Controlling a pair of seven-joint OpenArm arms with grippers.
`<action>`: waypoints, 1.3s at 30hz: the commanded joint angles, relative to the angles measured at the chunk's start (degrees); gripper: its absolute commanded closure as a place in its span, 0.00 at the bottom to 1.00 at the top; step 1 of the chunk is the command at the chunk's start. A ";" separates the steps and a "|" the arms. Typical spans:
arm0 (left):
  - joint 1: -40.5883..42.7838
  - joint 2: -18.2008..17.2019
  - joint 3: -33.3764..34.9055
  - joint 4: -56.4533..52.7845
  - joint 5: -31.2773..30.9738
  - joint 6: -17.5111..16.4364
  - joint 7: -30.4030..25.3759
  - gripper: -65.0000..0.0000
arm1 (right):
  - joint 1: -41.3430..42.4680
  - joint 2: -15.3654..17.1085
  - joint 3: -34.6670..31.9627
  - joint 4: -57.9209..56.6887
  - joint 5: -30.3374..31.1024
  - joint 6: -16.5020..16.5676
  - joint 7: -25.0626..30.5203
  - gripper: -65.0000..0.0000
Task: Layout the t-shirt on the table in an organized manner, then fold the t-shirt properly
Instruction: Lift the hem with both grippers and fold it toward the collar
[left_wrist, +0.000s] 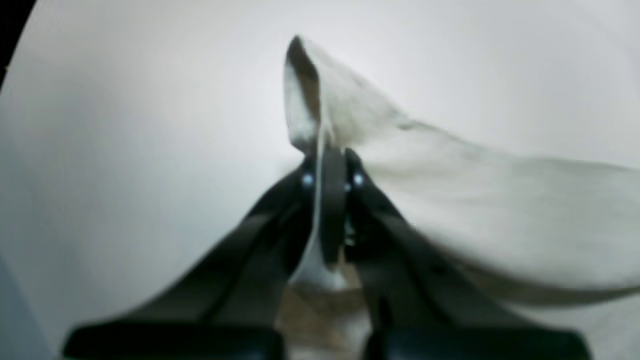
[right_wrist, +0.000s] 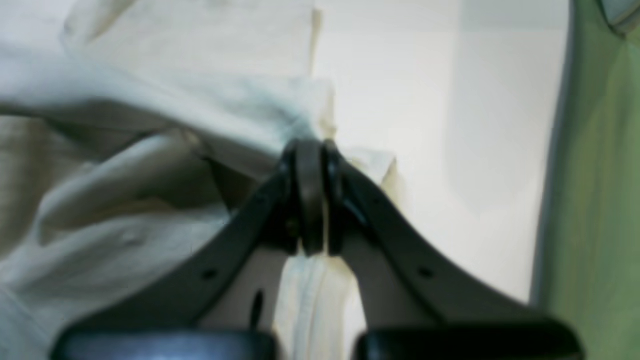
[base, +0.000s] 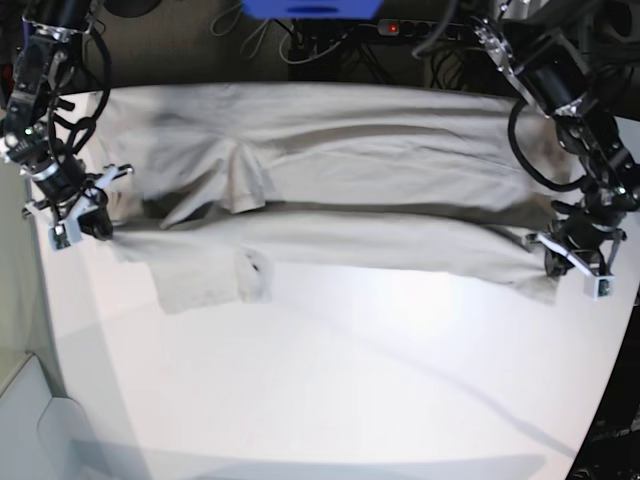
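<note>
Left wrist view: left gripper clamped tight on a corner of the t-shirt; a peak of cloth sticks up past the tips, rest trails off to the right over the table.

Right wrist view: right gripper also pinched on the shirt edge, fabric bunched to its left, a strip running back betw. the fingers.

Base view: t-shirt stretched across the far half of the table, held at both ends, w/ left gripper at picture-right, right gripper at picture-left. Folded flap near the middle-left.

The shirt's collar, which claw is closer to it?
Right. The right claw grips the shirt edge close beside the collar; the left claw grips the far end.
</note>
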 joint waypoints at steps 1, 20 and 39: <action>-1.10 -0.96 -0.21 1.23 -0.94 0.12 -1.20 1.00 | 0.27 1.04 0.47 1.03 0.57 0.17 1.54 1.00; 0.21 -0.52 -5.84 2.82 -0.94 0.12 1.97 1.00 | -3.69 0.43 3.37 4.37 0.49 0.17 0.57 1.00; 1.71 -0.26 -5.75 3.08 -1.03 0.12 2.05 1.00 | 10.99 -1.07 -6.30 5.77 -2.33 0.17 -20.00 0.45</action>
